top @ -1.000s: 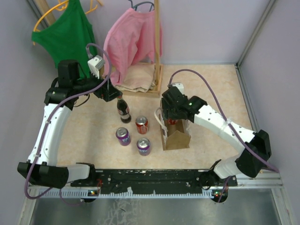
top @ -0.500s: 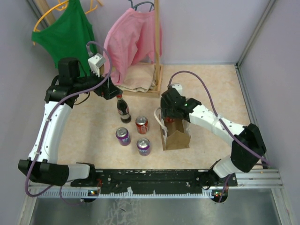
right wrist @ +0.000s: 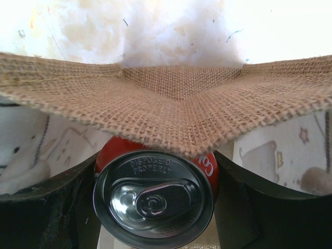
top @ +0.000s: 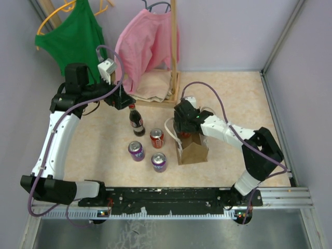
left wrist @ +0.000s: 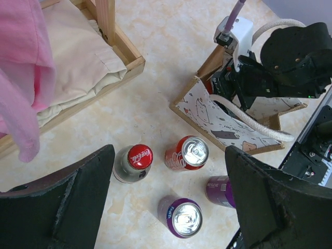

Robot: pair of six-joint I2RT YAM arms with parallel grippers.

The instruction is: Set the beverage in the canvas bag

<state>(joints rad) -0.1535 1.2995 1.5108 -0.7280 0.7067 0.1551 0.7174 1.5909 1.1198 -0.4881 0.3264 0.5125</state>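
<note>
Right gripper (right wrist: 155,207) clamps red aluminium soda can (right wrist: 153,194) mid-sidewall (likely full-heavy, slick, dentable) down inside the floppy tan-brown canvas bag (top: 193,152); left gripper (left wrist: 167,194) hangs wide open, empty.

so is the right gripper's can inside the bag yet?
Inside. Wrist view shows the red can in the right gripper with canvas bag walls around it. Touching the bottom: cannot tell.
</note>
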